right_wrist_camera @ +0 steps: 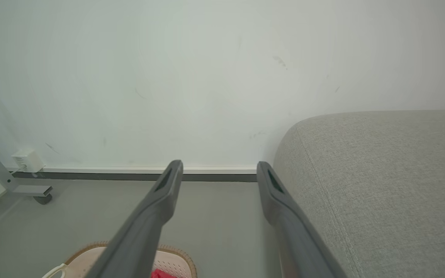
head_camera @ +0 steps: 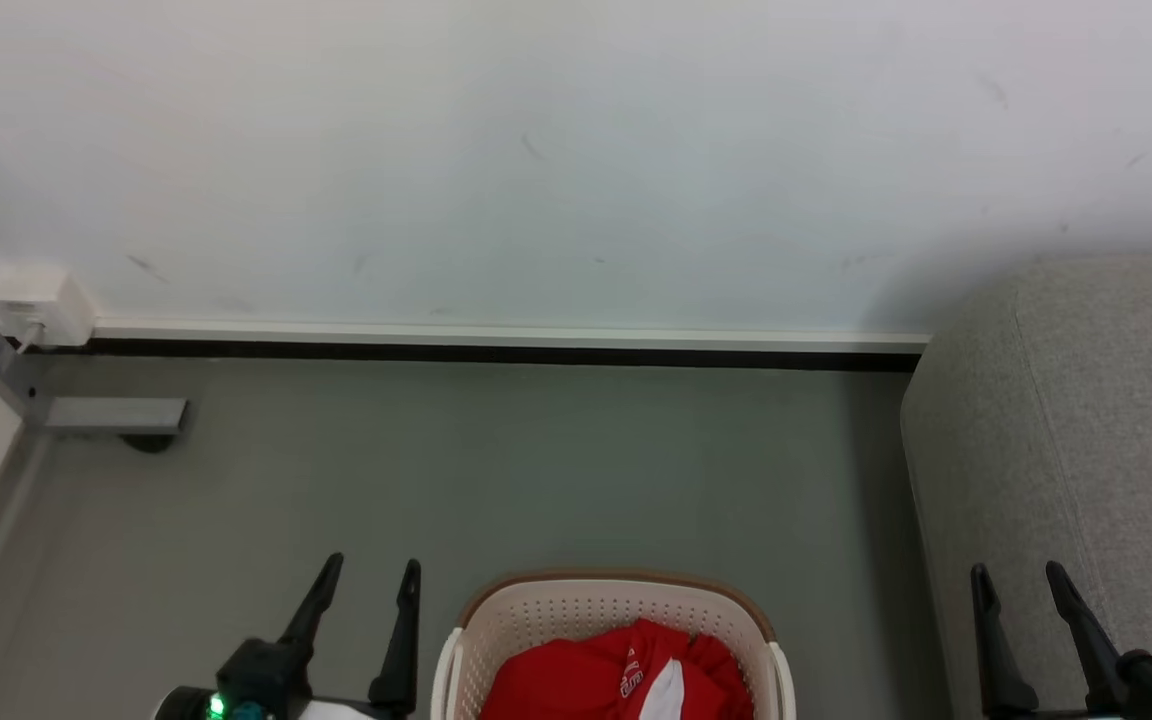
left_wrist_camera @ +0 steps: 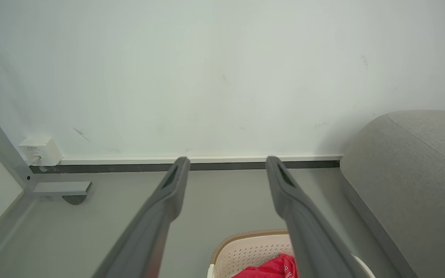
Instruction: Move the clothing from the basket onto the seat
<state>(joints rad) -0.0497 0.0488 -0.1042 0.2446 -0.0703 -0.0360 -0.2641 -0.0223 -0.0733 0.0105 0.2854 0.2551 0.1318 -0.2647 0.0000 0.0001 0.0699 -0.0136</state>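
Observation:
Red clothing (head_camera: pixel 596 675) with white trim lies bunched in the cream basket (head_camera: pixel 546 610) at the bottom middle of the head view. The basket (left_wrist_camera: pixel 245 251) and a bit of the clothing (left_wrist_camera: pixel 274 266) also sit low in the left wrist view. The grey seat (head_camera: pixel 1086 420) rises at the right. My left gripper (head_camera: pixel 372 572) stands open just left of the basket, holding nothing. My right gripper (head_camera: pixel 1019 572) stands open in front of the seat's side, also empty. From the right wrist, the basket's rim (right_wrist_camera: pixel 87 251) is low left and the seat (right_wrist_camera: pixel 381 185) fills the right.
A white wall (head_camera: pixel 576 150) with a dark skirting strip (head_camera: pixel 496 352) runs behind the grey floor (head_camera: pixel 536 470). At the far left stands a grey frame leg with a foot (head_camera: pixel 116 415) and a white socket box (head_camera: pixel 36 300).

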